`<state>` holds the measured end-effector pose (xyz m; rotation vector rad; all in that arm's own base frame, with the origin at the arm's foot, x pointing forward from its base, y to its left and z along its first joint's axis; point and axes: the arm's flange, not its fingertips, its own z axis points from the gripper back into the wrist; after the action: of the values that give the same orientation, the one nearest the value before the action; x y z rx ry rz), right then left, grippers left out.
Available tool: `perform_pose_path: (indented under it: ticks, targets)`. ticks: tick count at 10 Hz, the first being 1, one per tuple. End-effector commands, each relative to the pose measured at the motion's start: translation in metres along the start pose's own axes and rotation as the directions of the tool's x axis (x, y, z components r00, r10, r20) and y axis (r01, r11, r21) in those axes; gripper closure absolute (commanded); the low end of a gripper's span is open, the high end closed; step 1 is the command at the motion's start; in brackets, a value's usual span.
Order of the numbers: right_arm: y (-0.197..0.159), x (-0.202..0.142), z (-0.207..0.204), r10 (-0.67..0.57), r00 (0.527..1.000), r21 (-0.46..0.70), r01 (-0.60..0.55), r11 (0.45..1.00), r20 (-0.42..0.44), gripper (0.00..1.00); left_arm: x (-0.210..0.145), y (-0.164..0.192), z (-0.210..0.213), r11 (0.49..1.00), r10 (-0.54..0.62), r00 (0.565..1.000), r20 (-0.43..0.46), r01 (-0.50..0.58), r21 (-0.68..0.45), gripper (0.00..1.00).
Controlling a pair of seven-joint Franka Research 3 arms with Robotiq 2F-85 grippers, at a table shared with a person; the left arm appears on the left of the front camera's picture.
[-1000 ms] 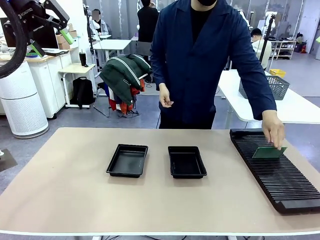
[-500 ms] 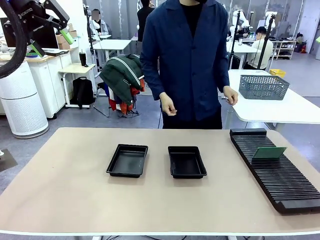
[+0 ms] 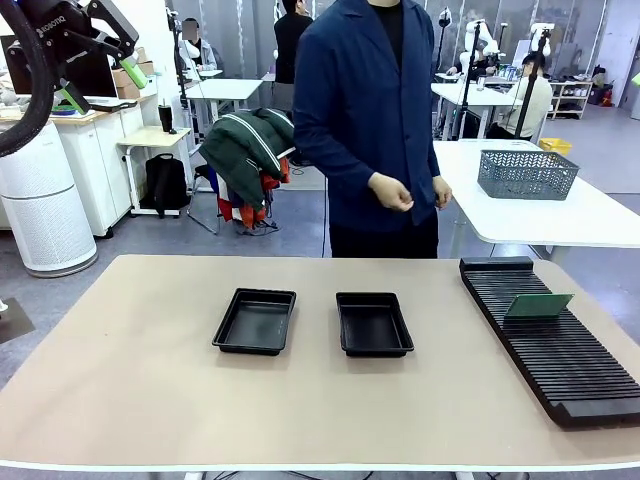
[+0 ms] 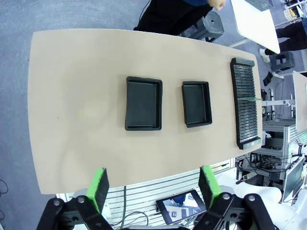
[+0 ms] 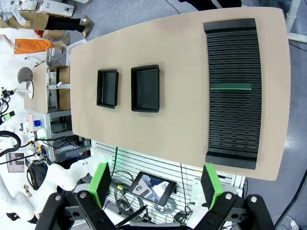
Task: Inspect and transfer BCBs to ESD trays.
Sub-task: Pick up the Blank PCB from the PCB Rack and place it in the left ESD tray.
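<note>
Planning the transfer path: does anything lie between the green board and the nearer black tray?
Nothing visible: bare beige tabletop separates the thin green circuit board, standing in the black ribbed rack, from the shallow black plastic tray.

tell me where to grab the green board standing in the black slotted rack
Probably the upper long edge of the board, from straight above, pinching its two flat faces. It stands on edge in a slot of the rack, so the lower edge sits between ribs and the top is free.
</note>
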<state>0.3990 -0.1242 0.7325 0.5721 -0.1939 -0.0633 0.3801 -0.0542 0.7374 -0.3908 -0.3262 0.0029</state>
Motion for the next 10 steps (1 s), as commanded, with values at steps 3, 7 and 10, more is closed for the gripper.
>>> perform_pose_path:
  ticks: [3,7,10]
  targets:
    - [-0.022,0.011,-0.016,0.33,0.938,-0.178,-0.345,0.922,-0.109,0.0,-0.001,0.0,0.001,1.0,0.0,1.0,0.001,0.0,0.0,0.0]
    - [-0.063,0.02,-0.069,0.687,0.671,-0.212,-0.741,0.637,-0.279,0.0,-0.001,0.0,0.001,1.0,0.0,1.0,0.001,0.0,0.0,0.0]
    - [-0.082,0.03,-0.117,0.859,0.383,-0.078,-0.922,0.38,-0.339,0.0,-0.001,0.0,0.001,1.0,0.0,1.0,0.001,0.0,0.0,0.0]
